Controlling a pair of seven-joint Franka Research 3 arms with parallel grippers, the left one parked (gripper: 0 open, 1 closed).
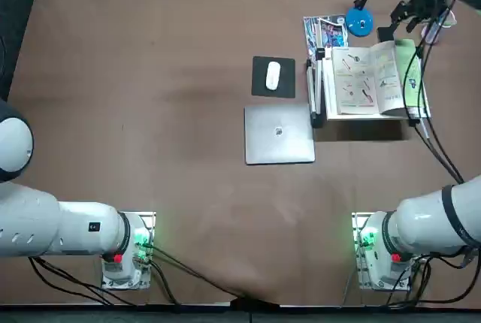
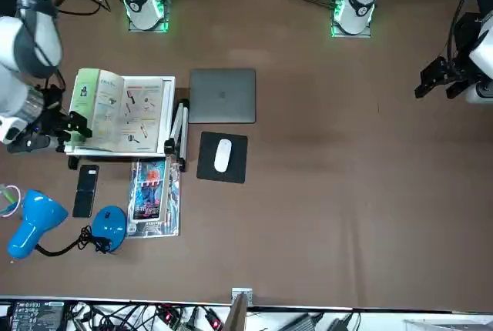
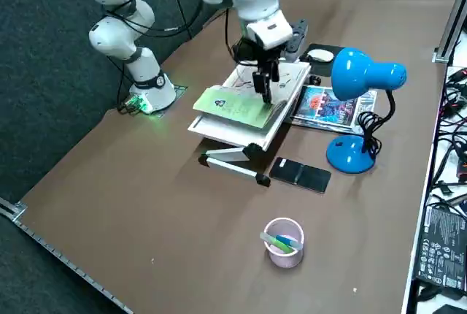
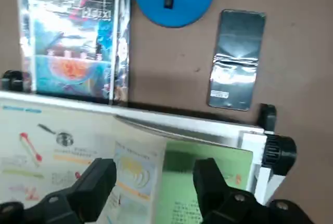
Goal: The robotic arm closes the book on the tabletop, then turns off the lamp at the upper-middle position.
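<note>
Top view: open book (image 1: pixel 364 83); right gripper (image 4: pixel 156 169) at its one o'clock, fingers spread. Closing stage, apparently; next, catch green flap (image 1: pixel 410 75), fold over.

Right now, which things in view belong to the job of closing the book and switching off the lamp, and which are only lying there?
For the job:
- open book
- blue lamp
- right gripper, over the book

Only lying there:
- laptop
- mouse on its pad
- phone
- magazine
- pen cup
</note>
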